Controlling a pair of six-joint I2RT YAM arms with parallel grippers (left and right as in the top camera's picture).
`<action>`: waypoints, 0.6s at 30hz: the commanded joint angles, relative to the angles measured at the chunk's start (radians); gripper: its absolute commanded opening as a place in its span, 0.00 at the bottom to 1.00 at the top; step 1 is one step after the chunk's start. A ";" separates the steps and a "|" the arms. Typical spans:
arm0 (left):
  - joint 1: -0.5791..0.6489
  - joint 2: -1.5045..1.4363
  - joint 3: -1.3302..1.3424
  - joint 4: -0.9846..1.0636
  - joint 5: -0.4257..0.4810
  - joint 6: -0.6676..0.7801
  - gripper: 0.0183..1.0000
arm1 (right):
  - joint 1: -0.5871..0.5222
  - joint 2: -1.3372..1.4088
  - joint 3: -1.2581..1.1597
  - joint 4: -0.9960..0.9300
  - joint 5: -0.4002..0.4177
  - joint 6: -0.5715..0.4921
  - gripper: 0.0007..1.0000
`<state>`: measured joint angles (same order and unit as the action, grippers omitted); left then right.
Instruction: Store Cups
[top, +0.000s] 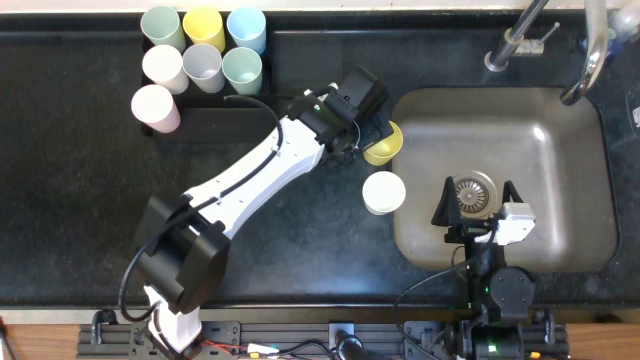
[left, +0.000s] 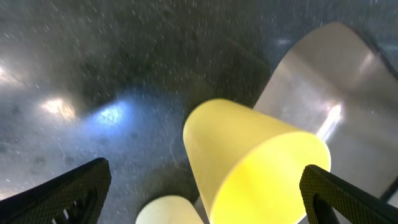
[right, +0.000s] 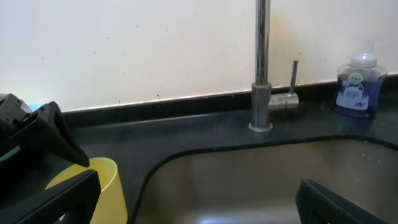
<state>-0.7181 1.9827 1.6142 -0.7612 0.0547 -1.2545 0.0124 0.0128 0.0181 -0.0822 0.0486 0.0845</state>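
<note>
1. Cups (top: 203, 63) number nine in the top view. Seven stand grouped on the counter (top: 80, 190), well apart from the sink (top: 560, 140), and look like the stored set. A yellow cup (top: 384, 146) sits at the sink's rim and a white cup (top: 383, 192) stands just beside that rim, so two appear left to store. The left gripper (top: 378, 128) is at the yellow cup, and the right gripper (top: 476, 203) hangs over the sink.
2. Left wrist view: the fingers are spread wide with the yellow cup between them, not clamped.
3. Right wrist view: the fingers are wide and hold nothing. One faucet (right: 261, 68) and one soap bottle (right: 358, 87) stand behind the sink.
</note>
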 joint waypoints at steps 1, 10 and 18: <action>-0.008 0.016 -0.002 -0.008 0.050 -0.012 1.00 | -0.007 -0.009 -0.013 0.006 -0.007 -0.003 1.00; 0.002 0.040 -0.002 -0.060 0.061 -0.038 0.98 | -0.007 -0.009 -0.013 0.006 -0.007 -0.003 1.00; 0.011 0.042 -0.002 -0.059 0.057 -0.038 0.05 | -0.007 -0.009 -0.013 0.006 -0.007 -0.003 1.00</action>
<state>-0.7174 2.0144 1.6142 -0.8185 0.1093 -1.2854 0.0128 0.0128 0.0181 -0.0818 0.0483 0.0845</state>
